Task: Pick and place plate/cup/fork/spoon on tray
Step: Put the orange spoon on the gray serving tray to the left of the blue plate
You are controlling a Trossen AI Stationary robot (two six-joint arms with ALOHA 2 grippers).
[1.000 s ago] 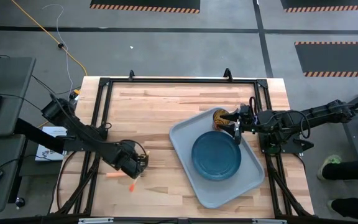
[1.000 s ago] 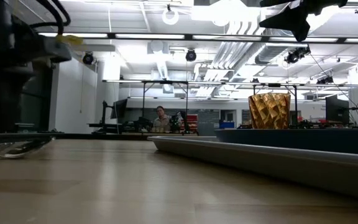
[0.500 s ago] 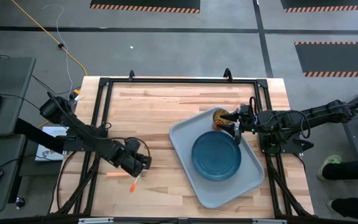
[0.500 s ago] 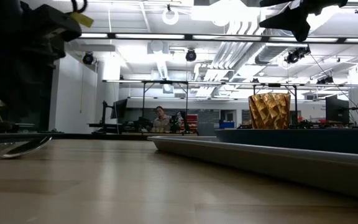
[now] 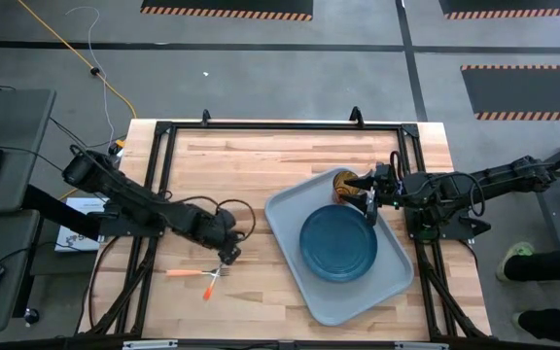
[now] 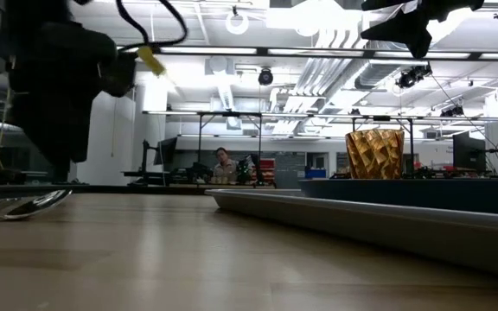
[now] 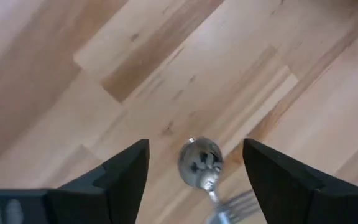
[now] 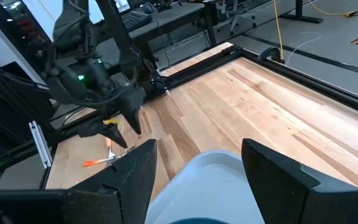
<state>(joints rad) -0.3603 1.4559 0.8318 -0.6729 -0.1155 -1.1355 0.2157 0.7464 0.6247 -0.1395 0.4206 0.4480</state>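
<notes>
One fork [image 5: 191, 273] and one spoon [image 7: 199, 163] lie crossed on the counter [image 5: 261, 165] at left. The left tool [image 5: 226, 248] hovers over them, fingers apart, empty. One tray [image 5: 285, 214] at right carries one plate [image 5: 338, 243] and one cup [image 5: 344, 183]. The right tool [image 5: 369, 197] hangs beside the cup, spread open, empty.

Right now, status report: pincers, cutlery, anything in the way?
Left pincer open, empty, above spoon and fork on bare wood. Right pincer open over tray. Plate, cup on tray. Nothing blocking.
</notes>
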